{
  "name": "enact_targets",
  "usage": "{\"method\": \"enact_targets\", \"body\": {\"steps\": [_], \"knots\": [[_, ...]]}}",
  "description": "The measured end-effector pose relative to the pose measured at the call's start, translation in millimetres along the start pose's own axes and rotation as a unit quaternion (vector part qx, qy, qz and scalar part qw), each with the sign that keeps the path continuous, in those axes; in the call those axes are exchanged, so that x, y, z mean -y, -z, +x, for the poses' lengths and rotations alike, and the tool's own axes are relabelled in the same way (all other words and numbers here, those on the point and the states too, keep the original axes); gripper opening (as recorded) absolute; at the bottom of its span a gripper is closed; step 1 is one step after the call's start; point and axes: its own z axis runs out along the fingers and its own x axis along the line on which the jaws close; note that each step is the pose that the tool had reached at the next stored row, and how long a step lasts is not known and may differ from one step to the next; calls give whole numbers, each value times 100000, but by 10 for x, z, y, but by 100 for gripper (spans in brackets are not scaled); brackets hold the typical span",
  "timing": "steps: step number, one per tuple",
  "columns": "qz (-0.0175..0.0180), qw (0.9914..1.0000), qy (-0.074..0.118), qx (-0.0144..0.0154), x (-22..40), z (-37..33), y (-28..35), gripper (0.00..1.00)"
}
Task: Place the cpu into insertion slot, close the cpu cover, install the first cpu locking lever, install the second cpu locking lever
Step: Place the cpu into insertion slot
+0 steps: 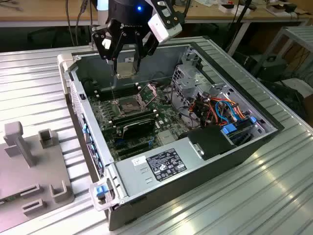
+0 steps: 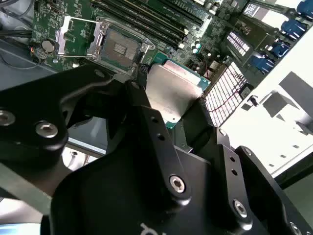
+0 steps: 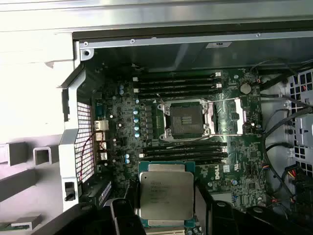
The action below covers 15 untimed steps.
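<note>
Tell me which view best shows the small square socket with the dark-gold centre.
The first wrist view: the small square dark-gold socket faces the camera squarely, empty. The second wrist view shows it slanted; the exterior view shows it far off, below the silvery square cpu.

Bright light washes the counter [image 3: 29,88] white in the first wrist view, gleams on the cpu [image 3: 166,196], and leaves the computer case [image 3: 195,51] shadowed inside.

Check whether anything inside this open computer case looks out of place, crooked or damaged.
Nothing stands out. The gripper holds the cpu above the motherboard, the insertion slot is empty with its cpu cover swung open, and the memory sticks sit straight in their slots.
</note>
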Motion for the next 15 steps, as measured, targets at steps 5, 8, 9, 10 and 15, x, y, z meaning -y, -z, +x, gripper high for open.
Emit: {"method": "enact_targets", "body": {"steps": [5, 8, 9, 10, 15], "knots": [[2, 100000, 1, -1, 0, 0, 0, 54], [-2, 100000, 1, 1, 0, 0, 0, 54], [0, 100000, 3, -1, 0, 0, 0, 54], [-1, 100000, -1, -2, 0, 0, 0, 54], [11, 99999, -387, 16, -7, -15, -16, 54]]}}
